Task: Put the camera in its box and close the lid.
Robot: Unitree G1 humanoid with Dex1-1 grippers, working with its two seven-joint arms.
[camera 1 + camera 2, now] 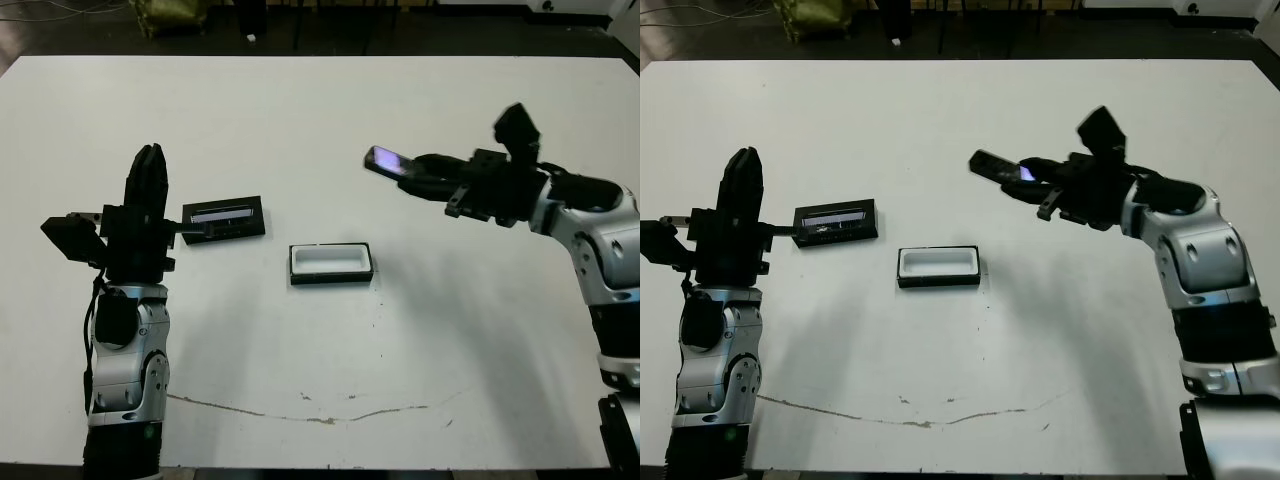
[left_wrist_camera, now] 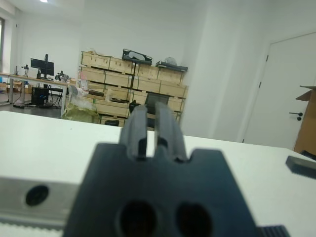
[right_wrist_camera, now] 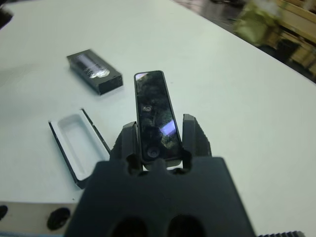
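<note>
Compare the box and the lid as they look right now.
The box lies open side up, showing a white lining; the lid shows a black face with a pale glossy strip. The box sits mid-table; the lid lies nearer the left gripper. Both are small, rectangular, black-walled, and rest on the table.

The slim glossy black oblong camera [image 3: 156,114] is held tilted above the table, well apart from the shallow black-walled, white-lined rectangular box [image 1: 331,262] lying open and empty mid-table, with the flat black rectangular lid [image 1: 226,217], pale-striped, lying off it to its left.
</note>
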